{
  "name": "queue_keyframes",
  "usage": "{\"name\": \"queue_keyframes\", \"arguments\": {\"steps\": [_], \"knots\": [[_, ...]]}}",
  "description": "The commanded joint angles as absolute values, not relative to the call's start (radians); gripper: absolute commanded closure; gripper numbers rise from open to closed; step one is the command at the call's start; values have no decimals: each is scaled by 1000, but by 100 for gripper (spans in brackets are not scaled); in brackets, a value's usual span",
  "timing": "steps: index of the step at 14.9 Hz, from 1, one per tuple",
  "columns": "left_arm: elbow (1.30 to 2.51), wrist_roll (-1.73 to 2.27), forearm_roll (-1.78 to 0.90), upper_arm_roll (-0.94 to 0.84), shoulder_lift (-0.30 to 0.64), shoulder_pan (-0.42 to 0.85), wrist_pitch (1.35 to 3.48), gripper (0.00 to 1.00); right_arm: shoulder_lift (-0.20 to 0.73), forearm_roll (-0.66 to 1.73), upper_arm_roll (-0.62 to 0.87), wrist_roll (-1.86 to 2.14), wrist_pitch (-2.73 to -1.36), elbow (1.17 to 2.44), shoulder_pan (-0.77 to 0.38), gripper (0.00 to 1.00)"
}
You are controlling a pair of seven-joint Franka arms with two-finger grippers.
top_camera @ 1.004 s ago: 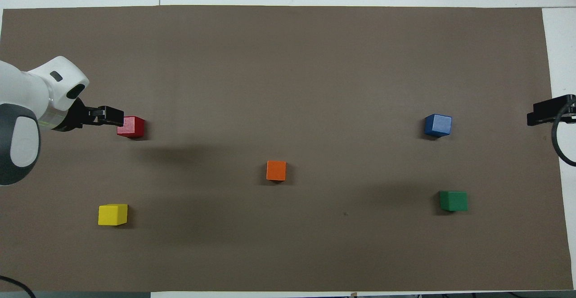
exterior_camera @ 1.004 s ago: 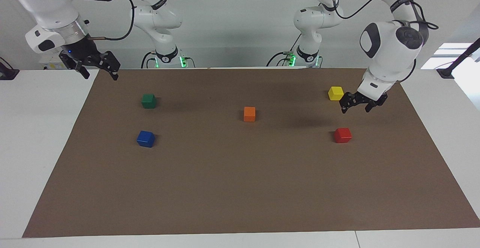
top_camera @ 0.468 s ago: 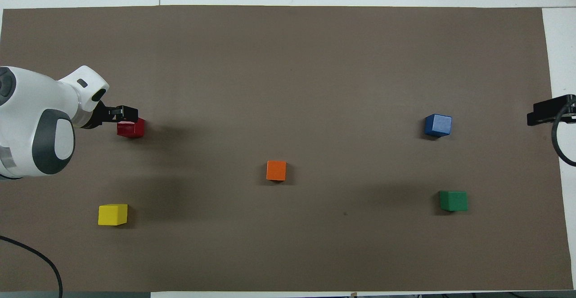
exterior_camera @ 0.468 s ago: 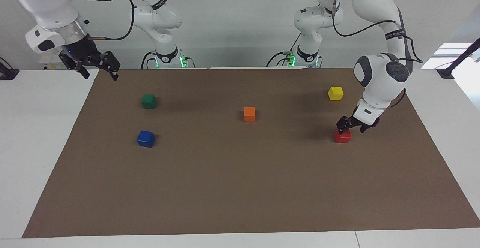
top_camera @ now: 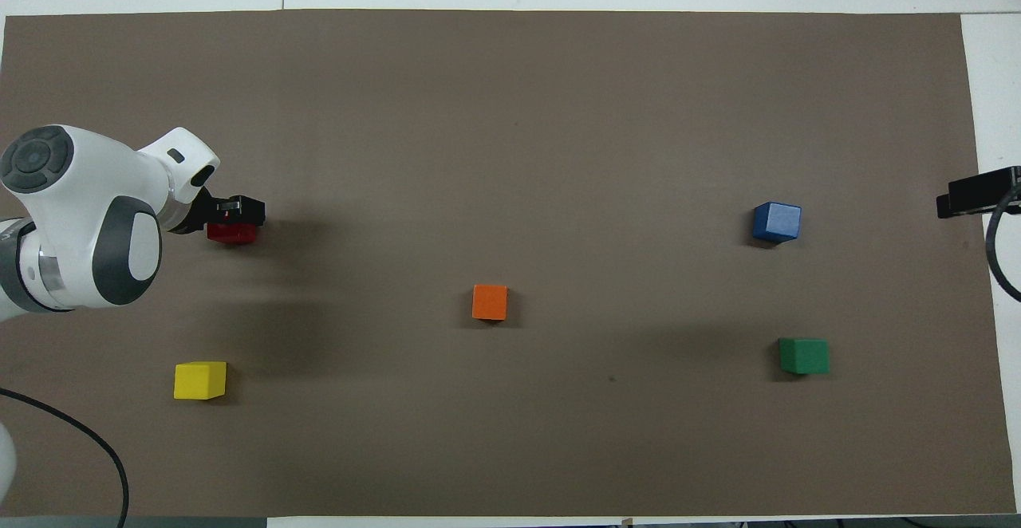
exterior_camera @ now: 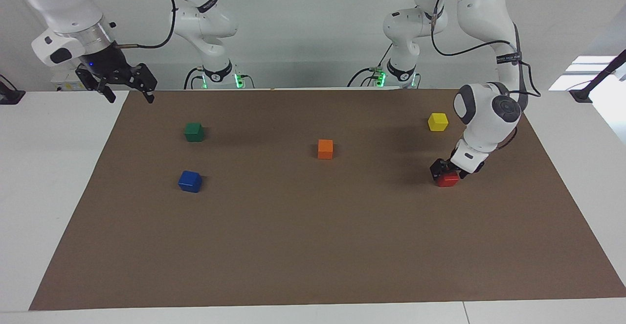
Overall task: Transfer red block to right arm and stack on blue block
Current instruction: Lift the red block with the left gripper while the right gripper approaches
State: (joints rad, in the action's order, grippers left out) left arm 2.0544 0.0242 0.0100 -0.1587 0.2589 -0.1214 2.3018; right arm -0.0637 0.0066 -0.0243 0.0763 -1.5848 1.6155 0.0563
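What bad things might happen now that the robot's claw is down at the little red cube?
1. The left gripper sits low around the red block with its fingers open. If they close off-centre, the cube may twist or slide on the brown mat.
2. The right gripper waits open over the mat's edge at the other end, so the handover means a long carry and a weak grip might drop the cube.
3. The blue block is just as small, so stacking could topple.

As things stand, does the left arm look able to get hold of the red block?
Probably yes. The left gripper is down at the red block, jaws open and set around it, and nothing lies close beside the block. The right gripper waits over the table's edge at its own end.
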Motion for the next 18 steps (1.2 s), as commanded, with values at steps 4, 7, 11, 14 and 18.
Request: {"name": "queue_keyframes", "arguments": {"steps": [4, 7, 11, 14, 18], "knots": [[2080, 61, 25, -149, 268, -109, 2324, 100, -78, 246, -17, 106, -1732, 1679, 61, 0], [2044, 125, 14, -150, 267, -112, 2240, 100, -78, 411, -15, 121, -1845, 1768, 63, 0], [1834, 554, -138, -166, 239, -97, 1871, 100, -25, 876, -17, 378, -1865, 1896, 86, 0], [1731, 876, -237, -184, 183, -43, 1671, 100, 18, 1160, -17, 492, -1774, 1959, 95, 0], [1727, 1102, -602, -203, 63, -48, 1654, 100, 72, 1415, -15, 575, -1663, 2020, 81, 0]]}}
